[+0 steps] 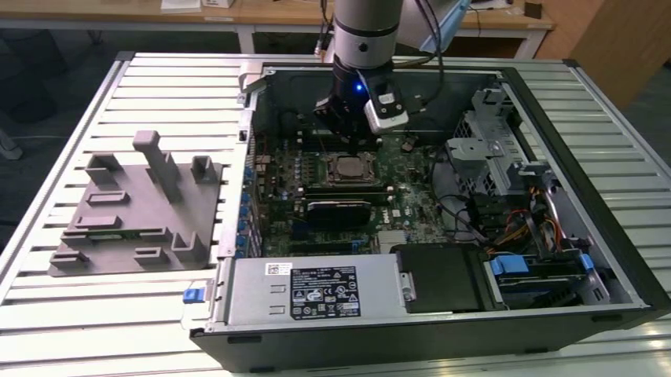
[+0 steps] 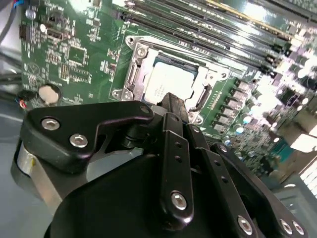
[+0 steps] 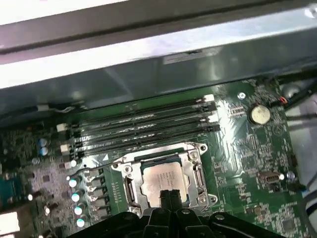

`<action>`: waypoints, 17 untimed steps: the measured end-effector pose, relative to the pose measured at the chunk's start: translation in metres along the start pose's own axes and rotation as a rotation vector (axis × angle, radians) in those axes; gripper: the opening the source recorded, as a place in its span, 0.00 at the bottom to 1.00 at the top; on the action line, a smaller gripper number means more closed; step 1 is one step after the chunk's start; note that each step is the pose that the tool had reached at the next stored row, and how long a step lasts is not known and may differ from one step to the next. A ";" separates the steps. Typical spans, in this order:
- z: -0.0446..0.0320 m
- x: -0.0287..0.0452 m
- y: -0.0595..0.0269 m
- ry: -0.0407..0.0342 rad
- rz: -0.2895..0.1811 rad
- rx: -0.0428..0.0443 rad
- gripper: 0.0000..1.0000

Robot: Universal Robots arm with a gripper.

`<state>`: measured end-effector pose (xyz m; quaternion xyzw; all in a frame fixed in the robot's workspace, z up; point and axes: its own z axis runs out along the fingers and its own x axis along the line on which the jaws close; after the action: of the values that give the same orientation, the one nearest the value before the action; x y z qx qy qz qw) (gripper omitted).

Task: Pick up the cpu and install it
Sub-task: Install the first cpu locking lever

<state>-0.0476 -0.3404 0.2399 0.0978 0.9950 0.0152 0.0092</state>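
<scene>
The cpu (image 1: pixel 350 167), a small silvery square chip, lies flat inside the metal-framed socket (image 1: pixel 328 179) on the green motherboard (image 1: pixel 414 196) of the open computer case. My gripper (image 1: pixel 354 145) hangs just above the chip's far edge. In both wrist views the cpu (image 2: pixel 166 84) (image 3: pixel 166 178) sits seated in the socket frame (image 2: pixel 136 74) (image 3: pixel 129 183). The black fingertips (image 2: pixel 174 106) (image 3: pixel 166 197) are pressed together over one edge of the chip, with nothing between them. The gripper is shut and apart from the cpu.
Memory slots (image 3: pixel 143 124) run beside the socket, and a coin battery (image 3: pixel 258 114) sits on the board. A grey power supply (image 1: pixel 314 290) and drive bays (image 1: pixel 493 149) crowd the case. A grey part fixture (image 1: pixel 137 208) stands on the slatted table at the exterior view's left.
</scene>
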 end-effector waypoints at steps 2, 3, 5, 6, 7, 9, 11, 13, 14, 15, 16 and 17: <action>0.0002 0.0000 0.0000 0.0011 -0.036 -0.0006 0.11; 0.0003 0.0000 0.0000 0.0017 -0.053 -0.0009 0.11; 0.0005 0.0013 -0.0002 0.0022 -0.075 -0.0015 0.11; 0.0004 0.0035 -0.0007 0.0024 -0.080 -0.0014 0.11; 0.0003 0.0067 -0.0013 0.0026 -0.082 -0.0013 0.11; 0.0003 0.0138 -0.0027 0.0026 -0.084 -0.0014 0.11; 0.0001 0.0212 -0.0042 0.0027 -0.086 -0.0014 0.11; 0.0000 0.0270 -0.0053 0.0028 -0.090 -0.0015 0.11; 0.0000 0.0282 -0.0056 0.0031 -0.096 -0.0017 0.11; 0.0000 0.0284 -0.0055 0.0034 -0.109 -0.0019 0.11; 0.0000 0.0285 -0.0055 0.0040 -0.125 -0.0021 0.11; 0.0000 0.0285 -0.0056 0.0045 -0.142 -0.0023 0.11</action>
<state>-0.0766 -0.3403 0.2393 0.0271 0.9995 0.0159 0.0081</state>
